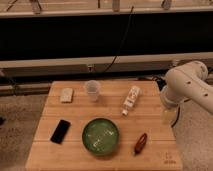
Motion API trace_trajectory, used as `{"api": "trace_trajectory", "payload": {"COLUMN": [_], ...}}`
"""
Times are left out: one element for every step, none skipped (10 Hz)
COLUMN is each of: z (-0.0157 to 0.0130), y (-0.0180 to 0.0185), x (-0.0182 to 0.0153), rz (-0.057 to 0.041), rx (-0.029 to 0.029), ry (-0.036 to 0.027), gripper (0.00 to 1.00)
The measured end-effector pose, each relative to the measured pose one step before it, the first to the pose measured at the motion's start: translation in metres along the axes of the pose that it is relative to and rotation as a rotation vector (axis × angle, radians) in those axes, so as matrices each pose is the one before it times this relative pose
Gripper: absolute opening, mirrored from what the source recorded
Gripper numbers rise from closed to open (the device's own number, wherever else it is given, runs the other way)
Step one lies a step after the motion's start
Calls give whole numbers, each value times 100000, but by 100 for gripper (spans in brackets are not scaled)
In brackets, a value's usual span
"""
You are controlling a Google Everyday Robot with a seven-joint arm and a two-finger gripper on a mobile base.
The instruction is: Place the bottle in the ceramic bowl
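Starting at the gripper (pixel 169 116): it hangs just off the right edge of the bench (pixel 150 125), about halfway along that edge, under the big white arm (pixel 187 87). Its fingers are spread wide with nothing between them, so no grab yet.

The bottle (pixel 131 99) is one of the closest things to it. It lies on its side on the right half of the bench, a bit nearer the far edge, tilted so 1 end points toward the far right corner and the other toward the middle. It isn't touching anything.

The ceramic bowl (pixel 85 136) sits near the front edge, roughly centred, and looks empty.

My guess is the bottle is light, stiff plastic and pretty slick, and being round it'll probably roll if nudged from the side. I'd come straight down and pinch across the middle of the body, fingers square to its long axis, not at the narrow end.

Other stuff: a clear cup (pixel 92 90) near the far edge, a beige block (pixel 66 95) at far left, a flat black thing (pixel 60 131) front left, and a dark reddish oblong (pixel 140 143) just right of the bowl.
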Motion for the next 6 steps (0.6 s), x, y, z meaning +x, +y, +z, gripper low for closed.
{"api": "trace_trajectory", "payload": {"z": [-2, -2, 1, -2, 3, 194], "y": [-1, -3, 3, -10, -168, -820], "x": [4, -7, 5, -6, 24, -316], "rz": [-1, -13, 9, -6, 31, -806], "rx": [5, 4, -5, 12, 228, 631], "ry": [7, -1, 3, 1, 209, 840], "gripper": [80, 80, 80, 80, 80, 80]}}
